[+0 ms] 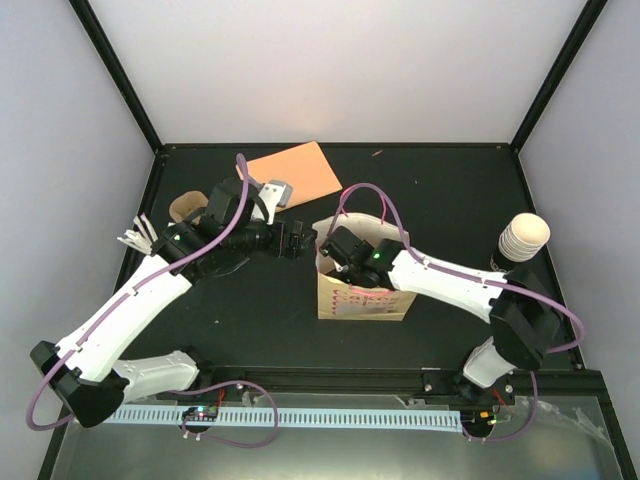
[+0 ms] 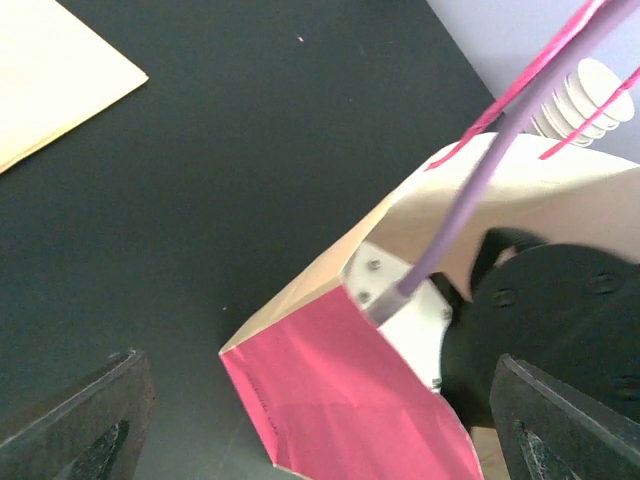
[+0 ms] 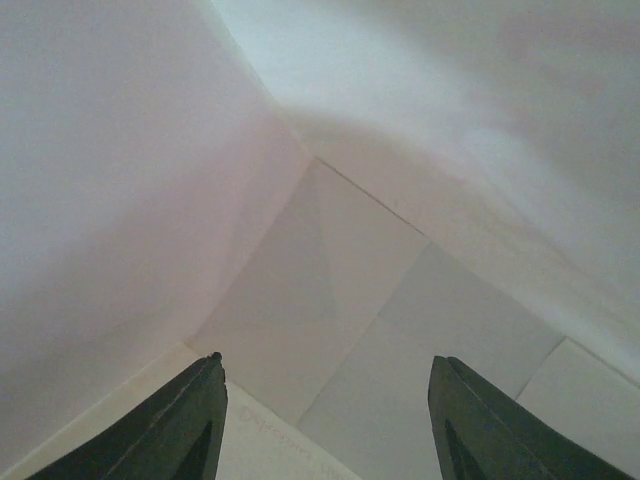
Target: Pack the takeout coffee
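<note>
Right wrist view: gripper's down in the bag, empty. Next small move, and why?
Probably lift the right gripper straight out of the paper bag: its jaws stand apart on nothing, the bag's floor is bare, and the takeout coffee stands outside, off to the right.
</note>
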Controlling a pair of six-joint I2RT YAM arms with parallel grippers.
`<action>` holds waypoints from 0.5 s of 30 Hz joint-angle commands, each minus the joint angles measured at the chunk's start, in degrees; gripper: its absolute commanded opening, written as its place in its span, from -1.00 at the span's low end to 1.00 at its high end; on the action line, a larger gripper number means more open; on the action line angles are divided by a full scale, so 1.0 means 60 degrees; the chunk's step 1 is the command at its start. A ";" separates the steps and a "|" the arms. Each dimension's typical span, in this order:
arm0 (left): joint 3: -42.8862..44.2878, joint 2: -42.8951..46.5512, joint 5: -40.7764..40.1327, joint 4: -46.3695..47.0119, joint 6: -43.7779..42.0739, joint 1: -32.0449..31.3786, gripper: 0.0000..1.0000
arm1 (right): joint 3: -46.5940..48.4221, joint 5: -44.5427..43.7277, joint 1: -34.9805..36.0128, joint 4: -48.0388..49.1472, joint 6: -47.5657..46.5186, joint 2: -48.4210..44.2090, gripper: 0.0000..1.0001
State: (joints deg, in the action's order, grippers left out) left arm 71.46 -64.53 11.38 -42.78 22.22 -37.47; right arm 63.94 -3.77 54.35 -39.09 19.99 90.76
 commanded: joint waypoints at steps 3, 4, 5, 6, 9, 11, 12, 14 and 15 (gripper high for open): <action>0.0512 0.0000 -0.0462 -0.0454 -0.0278 0.0064 0.89 | 0.0977 -0.0441 0.0054 -0.0761 -0.0288 -0.1188 0.21; 0.0545 -0.0010 -0.0437 -0.0468 -0.0279 0.0077 0.89 | 0.1089 -0.0467 0.0044 -0.0849 -0.0340 -0.1325 0.23; 0.0554 -0.0013 -0.0427 -0.0482 -0.0276 0.0077 0.89 | 0.1210 -0.0481 0.0045 -0.0940 -0.0396 -0.1428 0.23; 0.0561 0.0012 -0.0431 -0.0497 -0.0264 0.0078 0.89 | 0.1377 -0.0516 0.0040 -0.1076 -0.0458 -0.1542 0.23; 0.0552 0.0183 -0.0482 -0.0564 -0.0286 0.0083 0.90 | 0.1894 -0.0687 0.0037 -0.1422 -0.0641 -0.1820 0.24; 0.0531 0.0329 -0.0519 -0.0647 -0.0373 0.0080 0.94 | 0.2272 -0.0781 0.0039 -0.1644 -0.0801 -0.1966 0.23; 0.0496 0.0419 -0.0547 -0.0712 -0.0434 0.0082 0.96 | 0.2460 -0.0839 0.0039 -0.1714 -0.0898 -0.2058 0.23; 0.0376 0.0641 -0.0618 -0.0835 -0.0537 0.0089 0.97 | 0.2841 -0.0869 0.0035 -0.1799 -0.1194 -0.2270 0.22; 0.0284 0.0757 -0.0621 -0.0887 -0.0546 0.0089 0.97 | 0.2992 -0.0828 0.0038 -0.1762 -0.1376 -0.2405 0.22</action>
State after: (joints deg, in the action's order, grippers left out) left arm 72.20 -63.51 9.13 -45.67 20.73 -37.45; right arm 78.04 -6.98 54.35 -47.44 15.81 79.07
